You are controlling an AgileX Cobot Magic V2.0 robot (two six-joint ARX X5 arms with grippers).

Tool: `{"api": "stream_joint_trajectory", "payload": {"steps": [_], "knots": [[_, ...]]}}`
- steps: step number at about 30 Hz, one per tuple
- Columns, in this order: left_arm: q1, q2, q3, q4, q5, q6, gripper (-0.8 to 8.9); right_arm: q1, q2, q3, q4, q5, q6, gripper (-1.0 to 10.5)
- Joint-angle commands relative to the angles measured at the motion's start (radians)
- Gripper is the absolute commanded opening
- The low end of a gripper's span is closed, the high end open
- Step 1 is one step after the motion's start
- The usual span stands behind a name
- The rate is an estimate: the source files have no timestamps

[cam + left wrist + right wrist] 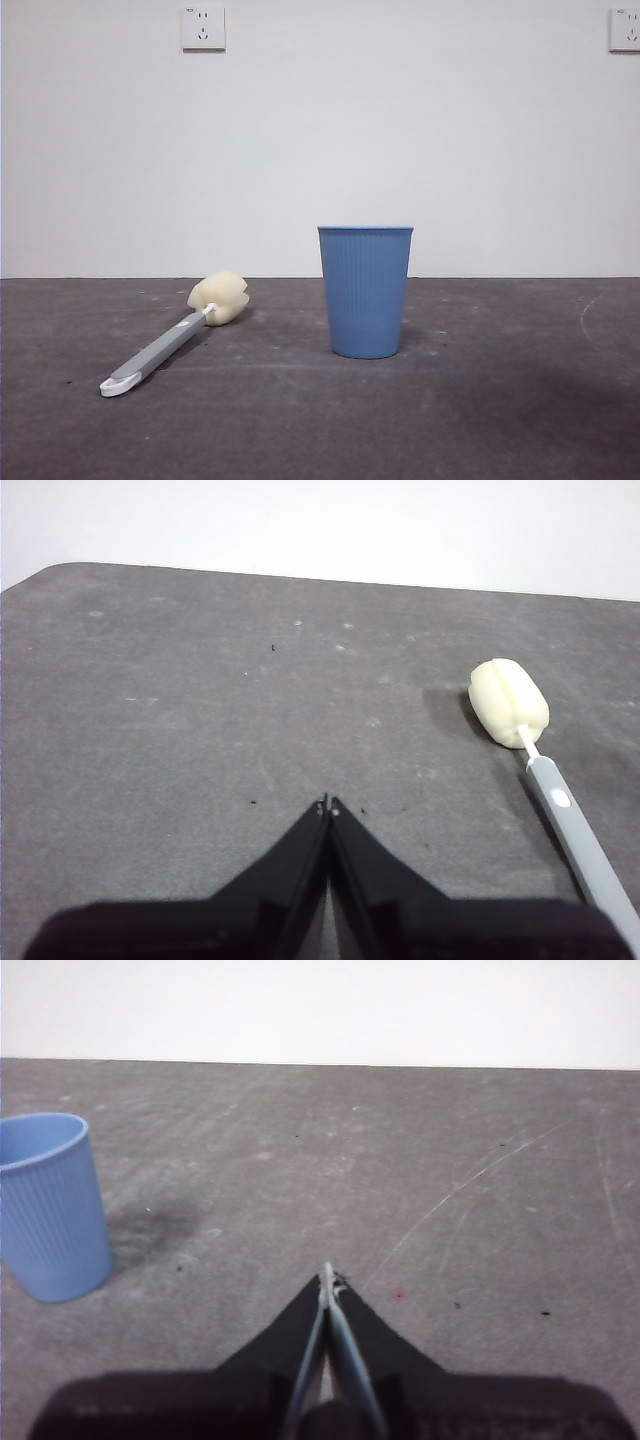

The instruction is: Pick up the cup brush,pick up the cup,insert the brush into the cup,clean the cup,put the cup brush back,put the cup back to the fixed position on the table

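The cup brush [175, 335] lies flat on the table [500, 420] at the left, sponge head toward the back, white looped end toward the front. It also shows in the left wrist view [545, 770]. The blue cup [365, 290] stands upright at the middle; it also shows in the right wrist view [50, 1205]. My left gripper [328, 805] is shut and empty, above the table well apart from the brush. My right gripper [328, 1275] is shut and empty, well apart from the cup. Neither gripper shows in the front view.
A white wall stands behind the table, with a socket [203, 28] at the upper left and another [625, 30] at the upper right. The table's far edge [300, 575] and a rounded corner show in the left wrist view.
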Motion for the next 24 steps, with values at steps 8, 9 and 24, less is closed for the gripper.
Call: {"api": "stream_joint_trajectory", "payload": {"steps": [8,9,24], "knots": [[0.003,-0.002,0.037,-0.007,0.121,-0.121,-0.06,-0.002,0.001,-0.004,0.006,-0.008,0.282,-0.1],[0.003,-0.001,0.050,-0.011,0.126,-0.134,-0.06,-0.002,0.001,0.001,0.006,-0.018,0.294,-0.1],[0.003,0.091,0.374,-0.299,0.263,-0.177,-0.06,-0.002,0.205,0.283,-0.104,-0.225,0.311,-0.1]]}}
